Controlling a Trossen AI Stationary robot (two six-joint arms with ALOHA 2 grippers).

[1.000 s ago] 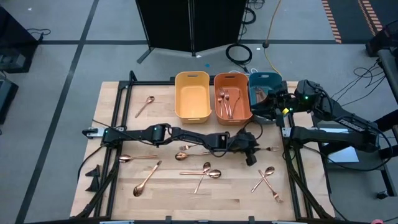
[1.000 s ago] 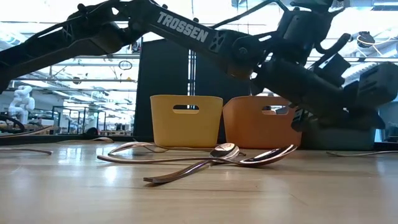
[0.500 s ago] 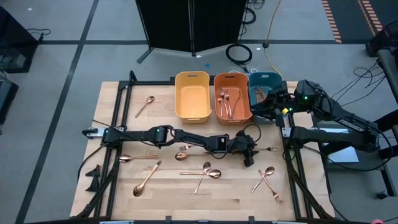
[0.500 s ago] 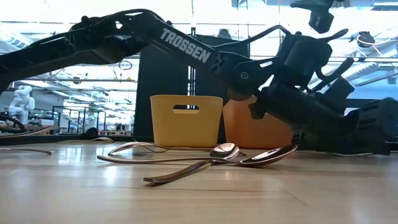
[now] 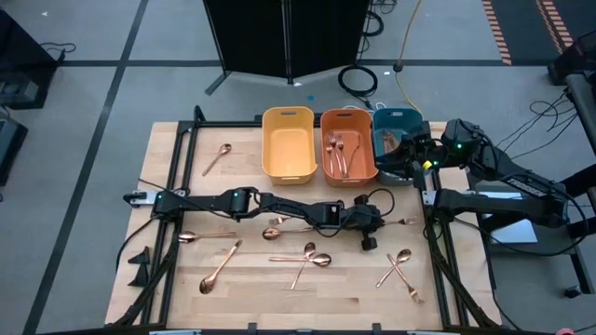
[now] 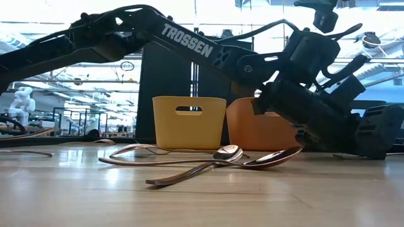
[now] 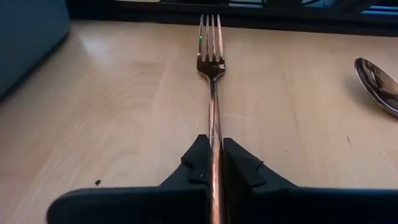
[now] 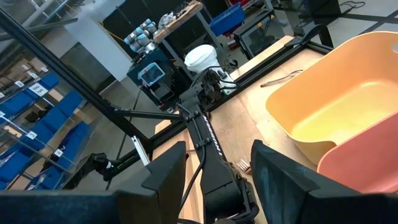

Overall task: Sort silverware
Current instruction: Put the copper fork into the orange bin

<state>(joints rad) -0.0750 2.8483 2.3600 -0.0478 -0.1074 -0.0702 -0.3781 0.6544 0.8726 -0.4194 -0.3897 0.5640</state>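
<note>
The silverware lies scattered on the wooden table. One copper fork [image 7: 213, 62] lies near the table's right side, its tines toward the right edge [image 5: 404, 222]. My left gripper [image 7: 212, 148] reaches across the table to it [image 5: 374, 228] and is shut on its handle. My right gripper [image 8: 214, 171] hovers open and empty above the teal bin [image 5: 396, 135], at the far right [image 5: 406, 158]. The orange bin [image 5: 348, 144] holds a few forks. The yellow bin [image 5: 288, 141] shows nothing inside. My left gripper pinches the fork's handle [image 7: 212, 127] between its two fingertips [image 7: 198, 155], one on each long edge. The fingers come slanting down from the table's left and lie along the fork. The fork lies flat on the table, tines [image 7: 211, 31] pointing away from the gripper.
Loose spoons lie around: one at the far left [image 5: 217, 158], two at the near left [image 5: 221, 266], a crossed pair in the middle [image 5: 304, 259], one at the near right [image 5: 400, 267]. One spoon [image 7: 376, 78] lies close beside the fork. A black frame rims the table.
My left gripper has sunk toward the table over the fork and has rolled a little. The fork has stayed flat in its place. My right arm has kept still.
</note>
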